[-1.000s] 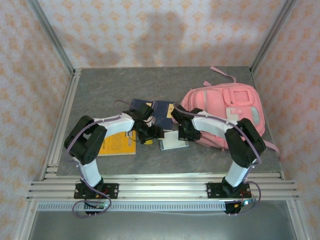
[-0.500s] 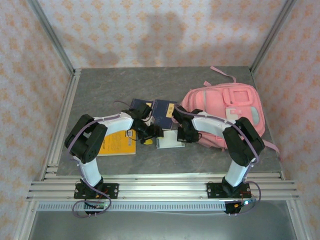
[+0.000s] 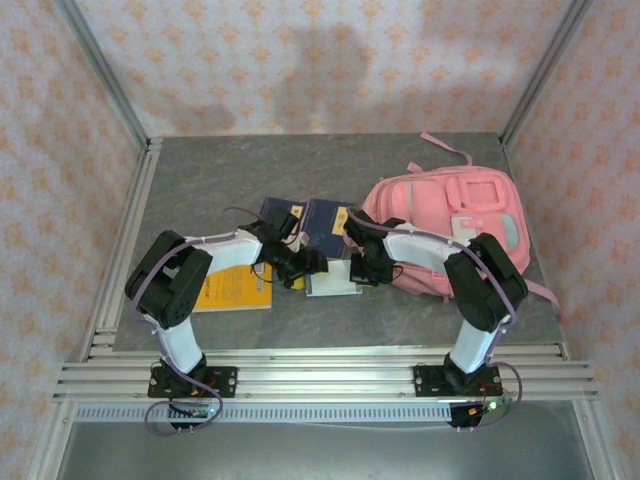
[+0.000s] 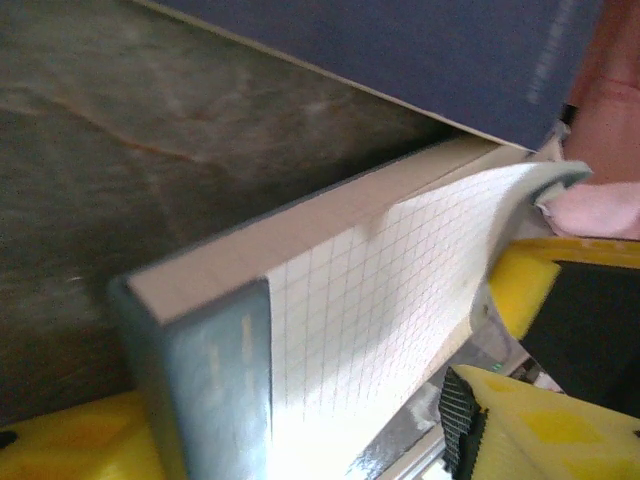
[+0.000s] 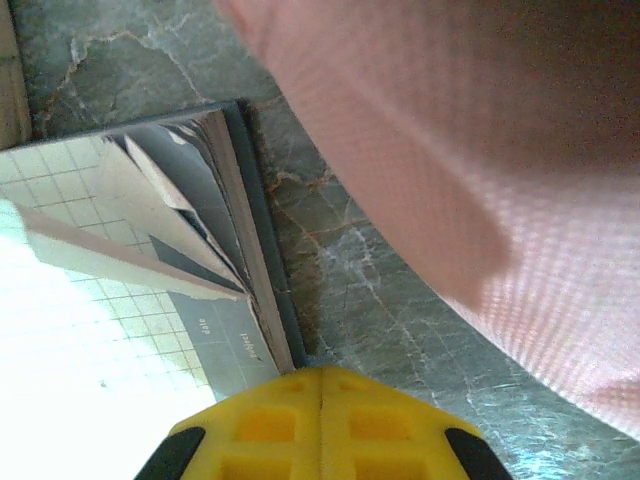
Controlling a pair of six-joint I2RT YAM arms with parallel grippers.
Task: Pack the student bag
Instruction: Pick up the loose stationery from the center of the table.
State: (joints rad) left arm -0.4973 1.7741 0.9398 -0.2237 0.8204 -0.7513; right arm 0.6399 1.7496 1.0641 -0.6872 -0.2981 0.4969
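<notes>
A notebook (image 3: 332, 283) just beside the student bag (image 3: 450, 215).
The left gripper (image 3: 302, 269) spread around it, the right gripper (image 5: 320, 385) pressed together.

My claw (image 4: 300, 440) is straddling a thick grid pad (image 4: 370, 310), yellow fingers (image 4: 70, 445) standing apart either side. A dark blue book (image 4: 400, 50) is lying beyond on the grey desk (image 4: 120, 130); the pink student bag (image 4: 610, 120) is edging in at right.

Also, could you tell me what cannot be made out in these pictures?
- The student bag: whether it is open. In the top view the right arm covers its near-left edge; the right wrist view blurs it.
- The left gripper: whether it presses on the grid notebook. The left wrist view's bottom edge cuts off the contact.
- The yellow notebook: in the top view the left arm covers part of it.
</notes>
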